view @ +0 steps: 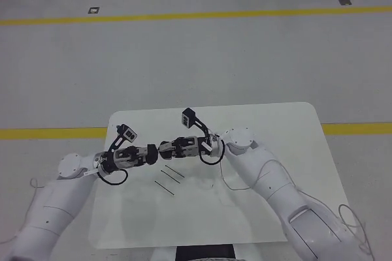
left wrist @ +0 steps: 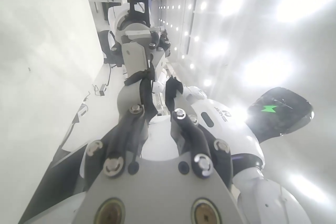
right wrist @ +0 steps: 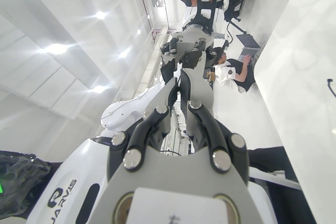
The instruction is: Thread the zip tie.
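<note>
Meeting tip to tip above the white rectangular surface (view: 268, 130), the left gripper (left wrist: 161, 77) stands narrowly open, the right gripper (right wrist: 178, 80) is pinched almost closed, its hold impossible to tell; three thin black plastic zip ties (view: 174, 171) lie beneath, seemingly unthreaded.

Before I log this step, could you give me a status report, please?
Left gripper and right gripper tip to tip above the table. Three thin dark strips, likely zip ties, lie on it nearby. Nothing seen in the way.
</note>
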Robot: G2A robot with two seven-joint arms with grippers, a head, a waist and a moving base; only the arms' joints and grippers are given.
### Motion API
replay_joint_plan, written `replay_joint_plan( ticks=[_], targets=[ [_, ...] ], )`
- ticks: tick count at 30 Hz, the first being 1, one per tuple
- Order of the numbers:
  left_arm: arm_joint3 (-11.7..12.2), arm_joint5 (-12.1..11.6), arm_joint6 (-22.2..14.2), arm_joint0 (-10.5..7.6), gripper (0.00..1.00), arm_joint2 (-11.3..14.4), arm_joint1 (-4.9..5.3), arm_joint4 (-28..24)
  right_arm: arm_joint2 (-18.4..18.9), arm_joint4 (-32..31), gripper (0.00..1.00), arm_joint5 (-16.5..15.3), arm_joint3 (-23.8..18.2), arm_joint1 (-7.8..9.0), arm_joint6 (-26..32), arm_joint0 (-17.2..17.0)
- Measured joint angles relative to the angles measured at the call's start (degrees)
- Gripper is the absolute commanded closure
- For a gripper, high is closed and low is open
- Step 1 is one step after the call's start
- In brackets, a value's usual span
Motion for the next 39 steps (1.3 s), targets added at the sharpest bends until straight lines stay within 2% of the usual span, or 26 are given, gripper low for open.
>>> replay_joint_plan(
  ticks=[5,9,15,27,39],
  targets=[
    [-0.10,-0.05,0.00,0.11,0.98,-0.10,-0.03,0.15,-0.08,0.26,1.00,-0.28,0.02,0.07,0.17,0.04],
    [-0.15,0.04,0.00,0.19,0.98,-0.16,-0.05,0.26,-0.19,0.42,1.00,-0.35,-0.04,0.13,0.27,0.03],
    [-0.18,0.16,0.01,0.23,0.91,-0.25,-0.09,0.45,-0.36,0.51,1.00,-0.53,-0.36,0.20,0.28,0.07],
    [-0.09,0.17,0.52,0.35,0.95,-0.69,-0.21,0.62,-0.86,0.86,1.00,-0.56,-0.57,0.29,0.58,0.19],
    [-0.24,0.18,1.07,0.51,0.89,-1.02,-0.32,1.00,-1.34,0.92,1.00,-0.54,-0.36,0.38,0.98,0.43]
  ],
)
